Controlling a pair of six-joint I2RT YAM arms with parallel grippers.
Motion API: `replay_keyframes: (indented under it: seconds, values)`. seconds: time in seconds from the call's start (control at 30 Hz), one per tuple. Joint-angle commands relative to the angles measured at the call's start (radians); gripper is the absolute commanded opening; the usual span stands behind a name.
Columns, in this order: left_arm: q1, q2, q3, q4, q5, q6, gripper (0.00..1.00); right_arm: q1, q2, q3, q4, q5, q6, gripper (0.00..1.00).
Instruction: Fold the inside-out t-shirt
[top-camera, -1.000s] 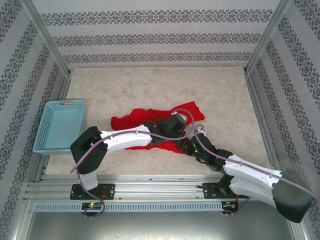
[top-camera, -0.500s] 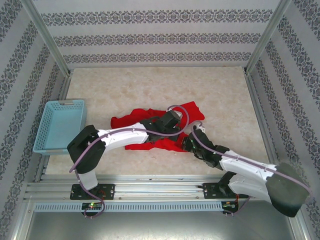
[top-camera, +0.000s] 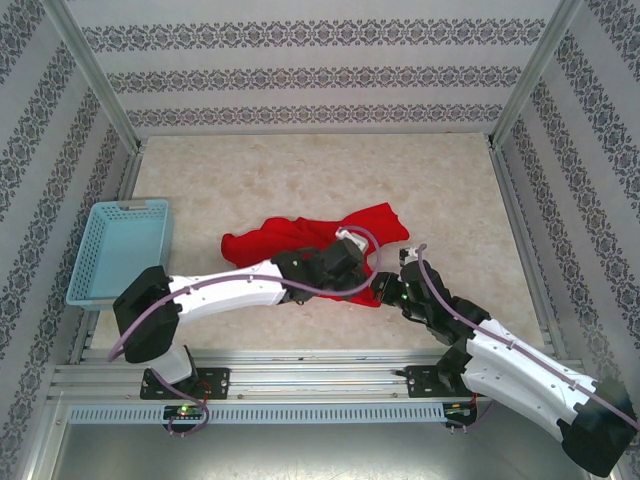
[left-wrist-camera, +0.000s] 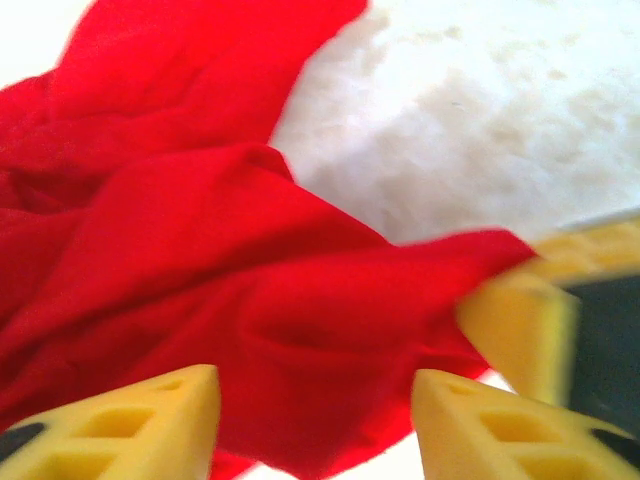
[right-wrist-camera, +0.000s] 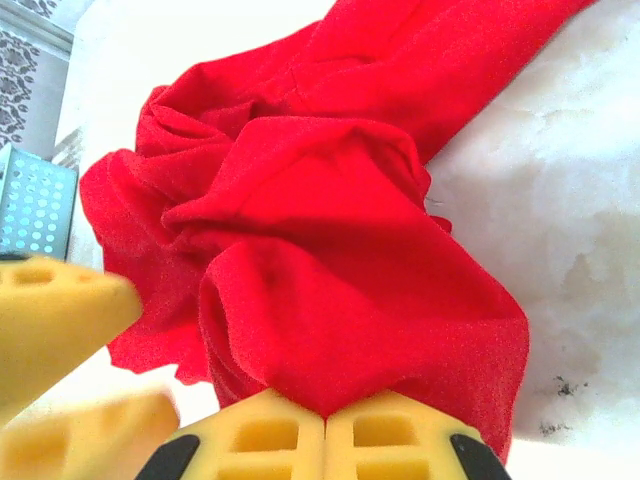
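We pinch the near edge of the crumpled t-shirt (top-camera: 262, 240), lying mid-table, in our right gripper (right-wrist-camera: 325, 420), fingers together, apparently to anchor it; our left gripper (left-wrist-camera: 312, 400) straddles cloth just beside, fingers apart, seemingly for a fresh grasp.

Three walls (top-camera: 300, 75) papered in white with grey ornamental bands enclose a pale, marbled beige counter (top-camera: 300, 180). Slanting aluminium posts (top-camera: 90, 75) stand at the corners, and slotted metal rails (top-camera: 300, 380) run along the near edge. The light is even and bright.
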Motion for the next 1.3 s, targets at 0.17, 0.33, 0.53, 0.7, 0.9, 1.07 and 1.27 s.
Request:
replay_keyframes:
  seconds: [0.17, 0.33, 0.53, 0.7, 0.9, 1.07, 1.27]
  values:
    - [-0.041, 0.052, -0.011, 0.019, -0.062, 0.009, 0.65, -0.007, 0.004, 0.049, -0.016, -0.048, -0.006, 0.0]
    - [-0.016, 0.095, 0.015, 0.03, -0.173, -0.01, 0.48, -0.006, -0.028, 0.044, -0.043, -0.038, -0.001, 0.0]
    - [0.01, 0.085, 0.003, 0.086, -0.142, 0.012, 0.11, -0.022, -0.065, 0.047, -0.09, -0.017, 0.007, 0.0]
    - [0.014, -0.094, -0.139, 0.188, -0.156, 0.016, 0.0, -0.079, -0.045, 0.109, -0.224, 0.023, -0.034, 0.0]
    - [0.074, -0.362, -0.371, 0.34, -0.071, -0.019, 0.0, -0.206, -0.026, 0.146, -0.235, -0.072, -0.114, 0.0]
    - [0.112, -0.411, -0.434, 0.34, -0.05, -0.063, 0.0, -0.188, 0.004, 0.157, -0.115, -0.204, -0.148, 0.0]
    - [0.23, -0.536, -0.515, 0.335, -0.024, -0.142, 0.0, -0.046, 0.086, 0.259, -0.15, -0.08, -0.244, 0.58]
